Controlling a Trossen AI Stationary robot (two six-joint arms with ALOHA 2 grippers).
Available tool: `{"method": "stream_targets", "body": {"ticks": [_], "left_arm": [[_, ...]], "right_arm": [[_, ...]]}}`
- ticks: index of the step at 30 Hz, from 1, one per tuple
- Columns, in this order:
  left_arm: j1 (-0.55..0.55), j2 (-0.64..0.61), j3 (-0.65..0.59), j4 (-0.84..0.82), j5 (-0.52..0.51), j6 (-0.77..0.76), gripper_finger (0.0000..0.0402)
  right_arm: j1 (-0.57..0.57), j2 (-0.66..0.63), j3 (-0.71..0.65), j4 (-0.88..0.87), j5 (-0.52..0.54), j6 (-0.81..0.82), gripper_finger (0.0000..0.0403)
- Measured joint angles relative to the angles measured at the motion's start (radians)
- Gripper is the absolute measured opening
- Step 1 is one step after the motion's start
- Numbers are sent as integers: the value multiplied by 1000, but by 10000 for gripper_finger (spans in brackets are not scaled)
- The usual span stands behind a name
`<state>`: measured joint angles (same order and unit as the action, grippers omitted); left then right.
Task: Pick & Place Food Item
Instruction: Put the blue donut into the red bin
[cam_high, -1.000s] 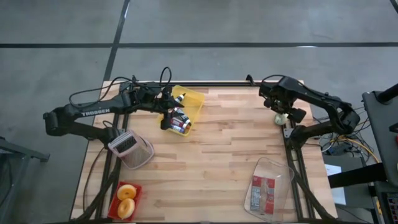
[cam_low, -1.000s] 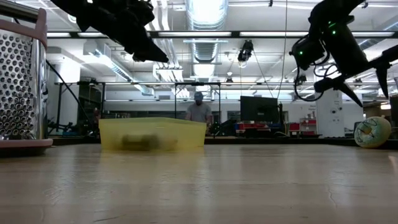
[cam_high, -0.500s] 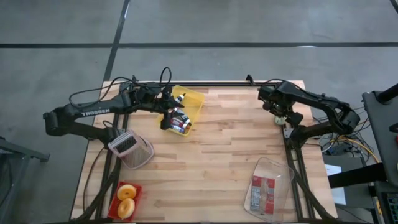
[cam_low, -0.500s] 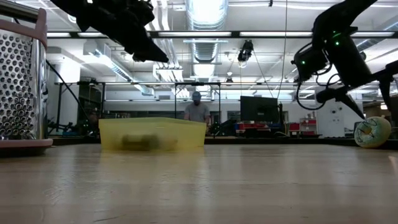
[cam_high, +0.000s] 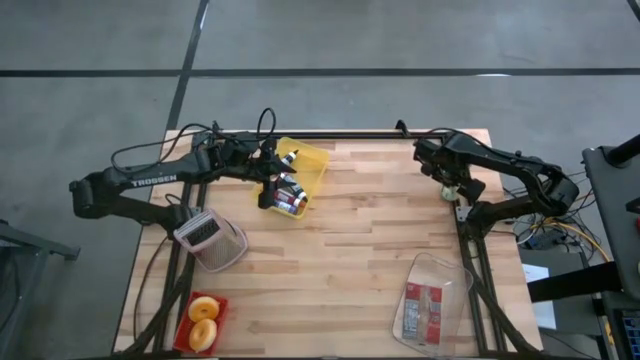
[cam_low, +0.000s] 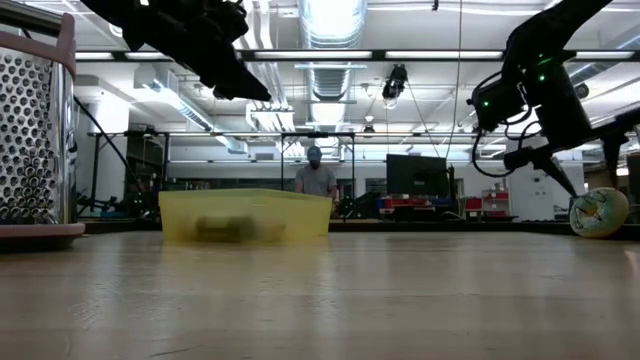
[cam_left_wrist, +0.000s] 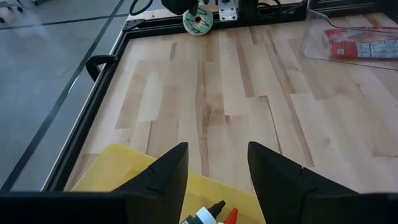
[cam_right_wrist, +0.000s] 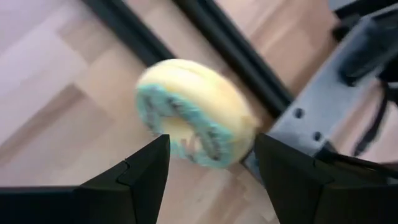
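Fingers of the right gripper (cam_right_wrist: 208, 168) are spread around nothing, just before the doughnut (cam_right_wrist: 194, 113) at the surface's (cam_high: 360, 250) right edge. Left gripper (cam_left_wrist: 217, 165) is held spread above the yellow bin (cam_high: 305, 165).

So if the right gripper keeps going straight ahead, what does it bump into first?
Most likely the donut: it sits right ahead of the open right gripper, between the fingers' line. How far off it lies is hard to judge.

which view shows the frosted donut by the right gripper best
The right wrist view: the donut fills it, just ahead of the open right gripper. The low view shows it small at the table edge, the left wrist view far off, the high view mostly hidden.
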<state>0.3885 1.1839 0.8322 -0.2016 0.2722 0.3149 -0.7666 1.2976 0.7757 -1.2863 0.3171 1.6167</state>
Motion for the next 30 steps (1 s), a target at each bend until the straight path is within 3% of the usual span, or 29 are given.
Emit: {"method": "stream_targets", "body": {"ticks": [30], "left_arm": [[0,0,-2,0,-1,0,170]], "right_arm": [[-7,52,-57,22,45,-20,228]]}}
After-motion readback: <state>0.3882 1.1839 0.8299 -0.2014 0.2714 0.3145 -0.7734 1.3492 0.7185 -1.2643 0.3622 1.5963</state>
